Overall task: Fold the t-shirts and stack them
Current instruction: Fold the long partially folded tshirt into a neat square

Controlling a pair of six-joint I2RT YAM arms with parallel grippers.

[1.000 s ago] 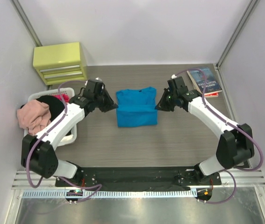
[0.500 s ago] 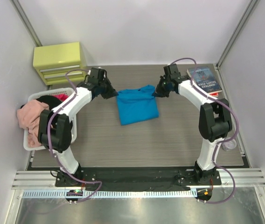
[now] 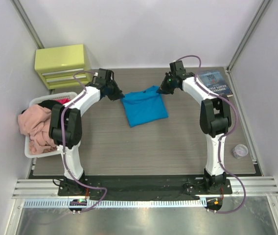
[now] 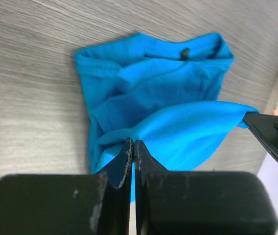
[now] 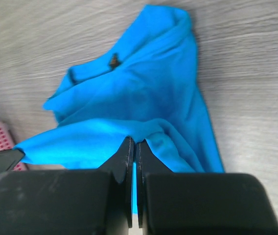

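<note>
A turquoise-blue t-shirt (image 3: 144, 106) lies partly folded at the far middle of the table. My left gripper (image 3: 119, 95) is shut on its left corner, and my right gripper (image 3: 161, 90) is shut on its right corner. The edge between them is lifted and stretched over the rest of the shirt. In the left wrist view the left gripper (image 4: 133, 142) pinches the blue t-shirt (image 4: 178, 132), and the collar lies at the far end. In the right wrist view the right gripper (image 5: 133, 141) grips a fold of the t-shirt (image 5: 129, 98). Pink (image 3: 35, 122) and black (image 3: 56, 108) t-shirts sit heaped in a basket.
The white basket (image 3: 41, 152) stands at the left edge of the table. A yellow-green drawer unit (image 3: 63, 66) is at the back left. A dark-blue book (image 3: 216, 84) lies at the back right. A small round object (image 3: 239, 151) sits near the right edge.
Both grippers have carried the shirt's held edge toward the far side of the table and the arms have stretched out. The shirt has shifted farther back and skewed.
</note>
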